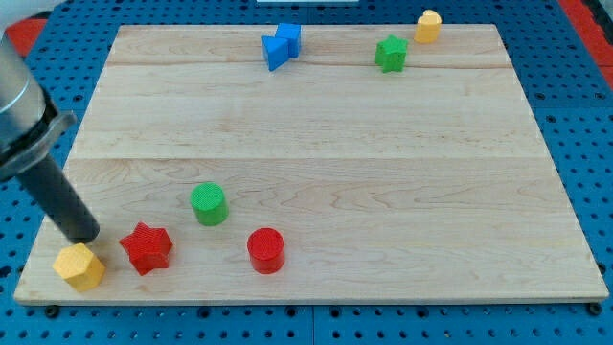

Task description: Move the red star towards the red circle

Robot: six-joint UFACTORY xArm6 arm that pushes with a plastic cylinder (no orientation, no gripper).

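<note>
The red star (147,248) lies near the board's bottom left. The red circle (265,250) stands to its right, about a block's width of bare wood between them. My tip (84,236) is at the end of the dark rod, just left of the red star and just above a yellow hexagon block (79,266). The tip is close to the star's left side; I cannot tell whether it touches it.
A green circle (209,204) stands above and between the star and the red circle. Two blue blocks (281,45) sit together at the top middle. A green star (391,54) and a yellow block (428,26) are at the top right. The wooden board (383,192) rests on a blue pegboard.
</note>
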